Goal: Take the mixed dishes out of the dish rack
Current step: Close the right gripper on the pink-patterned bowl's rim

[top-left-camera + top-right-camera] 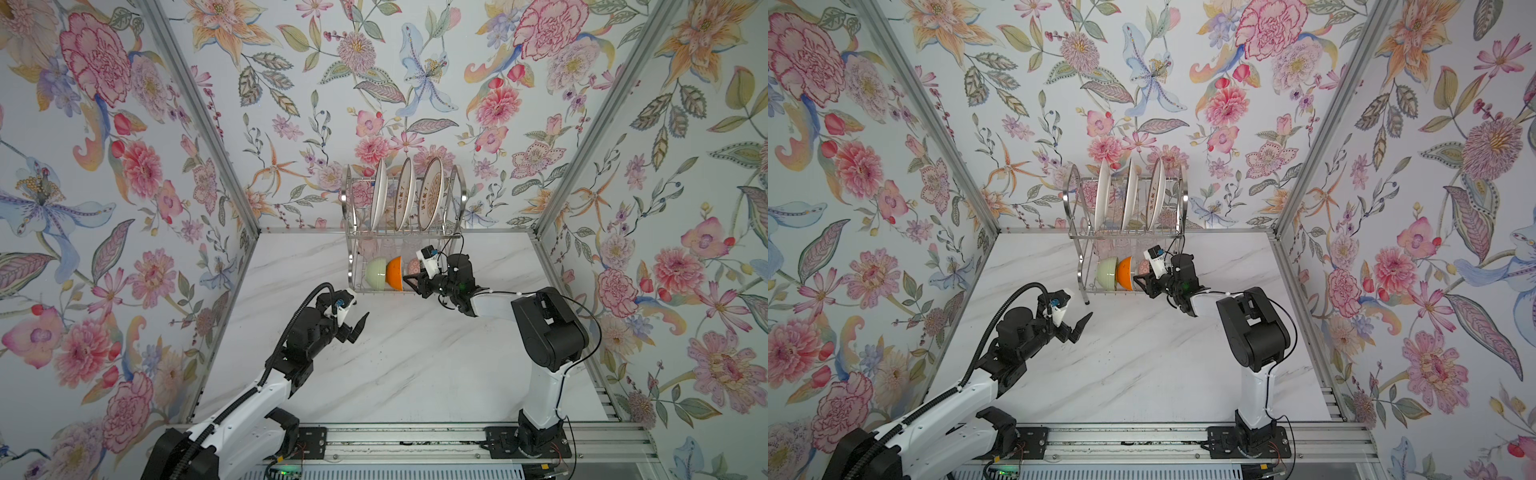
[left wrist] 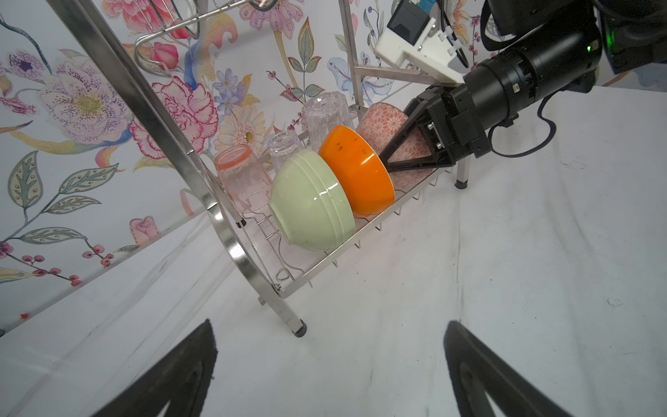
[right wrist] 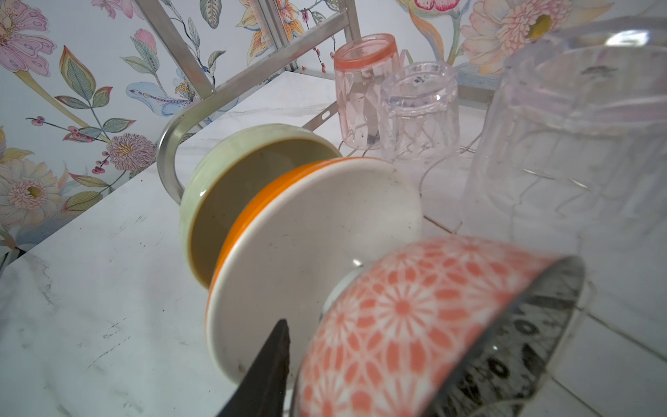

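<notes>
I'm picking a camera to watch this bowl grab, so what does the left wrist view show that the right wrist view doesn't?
Only the left wrist view: the right gripper from outside, the open left gripper, and the dish rack foot on the table. Only the right wrist view: the insides of the green bowl and orange bowl. Both: those two bowls, the pink-patterned bowl, the upturned pink cup and clear cups, plus one right finger between the orange and pink-patterned bowls.
</notes>
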`<action>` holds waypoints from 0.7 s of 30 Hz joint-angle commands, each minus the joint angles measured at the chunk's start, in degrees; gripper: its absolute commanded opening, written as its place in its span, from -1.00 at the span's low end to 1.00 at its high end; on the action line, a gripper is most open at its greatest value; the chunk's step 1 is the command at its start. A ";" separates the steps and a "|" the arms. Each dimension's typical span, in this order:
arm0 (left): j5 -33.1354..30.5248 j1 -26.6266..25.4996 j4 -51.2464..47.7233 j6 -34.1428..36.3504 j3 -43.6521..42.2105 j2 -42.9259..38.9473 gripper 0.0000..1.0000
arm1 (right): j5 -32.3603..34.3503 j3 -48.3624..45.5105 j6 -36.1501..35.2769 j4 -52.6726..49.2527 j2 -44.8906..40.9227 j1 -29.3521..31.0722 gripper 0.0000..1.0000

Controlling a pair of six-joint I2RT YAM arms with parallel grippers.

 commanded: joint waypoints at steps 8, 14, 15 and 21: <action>0.47 -0.68 -0.25 2.30 3.64 4.43 0.99 | -0.72 1.71 -0.17 1.19 2.05 -0.29 -0.37; 1.58 -0.63 1.34 2.30 3.65 5.01 0.99 | -0.53 1.19 -0.04 2.91 2.58 -0.56 -0.45; 1.43 -0.64 1.64 2.15 3.70 5.19 0.99 | -0.87 1.18 0.10 3.17 2.60 -0.64 -0.48; 0.49 -0.72 2.19 1.34 3.91 5.81 0.99 | -1.69 0.76 0.94 4.35 2.44 -0.91 -0.50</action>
